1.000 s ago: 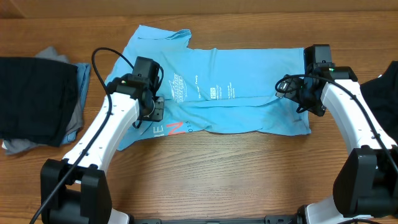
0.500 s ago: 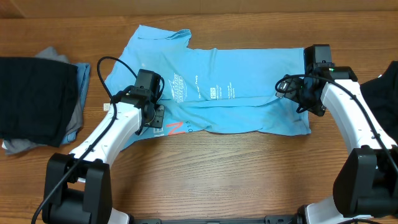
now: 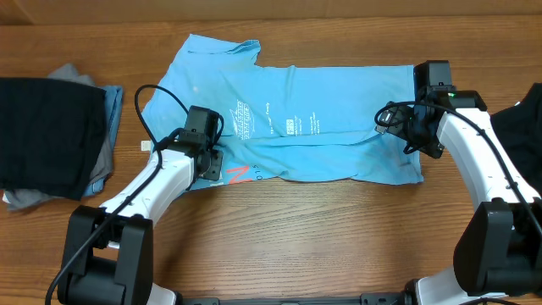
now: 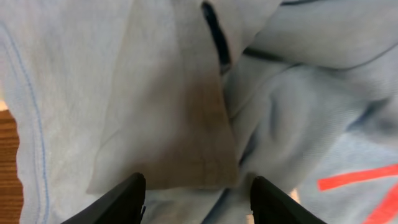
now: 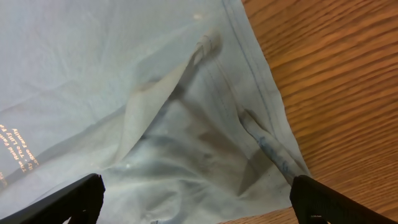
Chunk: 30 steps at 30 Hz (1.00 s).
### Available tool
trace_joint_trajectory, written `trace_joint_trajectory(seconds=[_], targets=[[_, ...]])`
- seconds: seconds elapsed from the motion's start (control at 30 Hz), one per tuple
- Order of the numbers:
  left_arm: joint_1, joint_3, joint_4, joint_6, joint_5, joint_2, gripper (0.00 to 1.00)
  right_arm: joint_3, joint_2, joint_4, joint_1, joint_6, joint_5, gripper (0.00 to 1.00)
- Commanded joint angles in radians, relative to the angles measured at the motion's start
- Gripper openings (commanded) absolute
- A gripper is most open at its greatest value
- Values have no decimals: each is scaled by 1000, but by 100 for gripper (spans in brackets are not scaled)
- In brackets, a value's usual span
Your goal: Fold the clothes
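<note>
The sky-blue T-shirt lies spread across the middle of the wooden surface, its near edge folded over. The left fingers stand apart over its printed end, clamping nothing. The right fingers gape wide above the rumpled hem corner at the opposite end. A black and grey stack sits far left.

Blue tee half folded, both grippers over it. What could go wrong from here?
1. The left gripper stands open over overlapping layers of the light sky-blue cotton T-shirt; closing may pinch the wrong number of layers.
2. The right gripper stands open above the wrinkled, curled hem corner; a shallow grasp there may slip and skew the fold.
</note>
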Motion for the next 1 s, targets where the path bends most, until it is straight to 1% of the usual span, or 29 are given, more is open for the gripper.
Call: trace_joint_trajectory(seconds=[0.0,0.07,0.17,0.5,0.57,0.63,0.67,0.77,0.87,0.97], targets=[[-4,-14,22,14,-52,10,58,22,3,6,-1,-3,7,100],[-4,-14,30,14,-55,10,56,22,3,6,-1,-3,7,100],[-4,-15,53,14,-53,10,46,22,3,6,-1,-3,7,100],[-4,-16,75,14,-50,26,44,22,3,6,-1,-3,7,100],[-4,-16,74,14,-50,43,42,22,3,6,-1,-3,7,100],[-4,-16,74,14,-50,59,36,22,3,6,-1,-3,7,100],[-4,-16,74,14,-50,65,30,22,3,6,-1,-3,7,100],[-4,-15,71,15,-54,66,4,22,3,6,-1,-3,7,100],[-4,12,40,15,-69,66,4,22,3,6,-1,-3,7,100],[-4,67,-34,16,-130,65,4,22,3,6,-1,-3,7,100]])
